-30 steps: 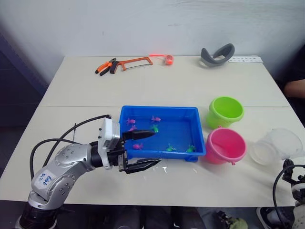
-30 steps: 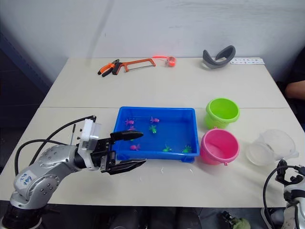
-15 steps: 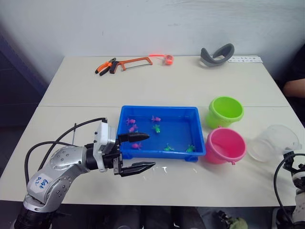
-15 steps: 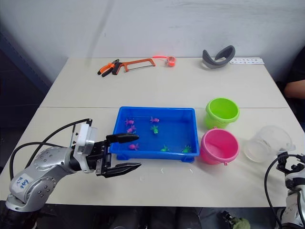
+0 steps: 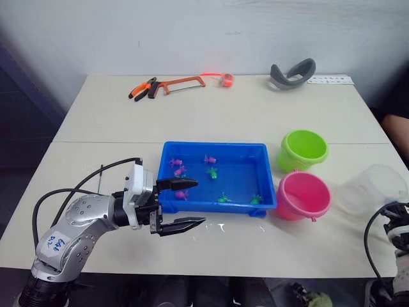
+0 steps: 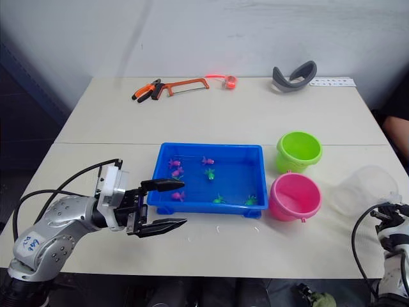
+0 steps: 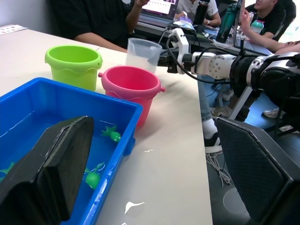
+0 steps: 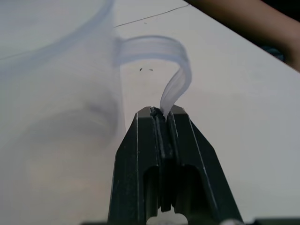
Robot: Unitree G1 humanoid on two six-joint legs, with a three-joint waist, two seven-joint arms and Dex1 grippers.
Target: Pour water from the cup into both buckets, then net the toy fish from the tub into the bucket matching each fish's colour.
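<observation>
With its handle pinched in the right tool [image 8: 161, 115], cup [image 5: 378, 185] sits right of pink bucket [image 5: 302, 195]. Left tool [image 5: 182, 204] hangs spread beside tub [image 5: 217, 148]. Lift level, tip slowly over each bucket rim.

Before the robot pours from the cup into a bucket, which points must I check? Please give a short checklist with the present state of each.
1. Right gripper shut on the cup handle: ok.
2. Cup lifted and upright: ok, it looks raised, barely tilted.
3. Water in the cup: cannot tell.
4. Pink bucket and green bucket upright, mouths open: ok.
5. Left gripper open, away from the buckets, beside the tub: ok.
6. Cup over a bucket: not ok, it is off to the side.
</observation>
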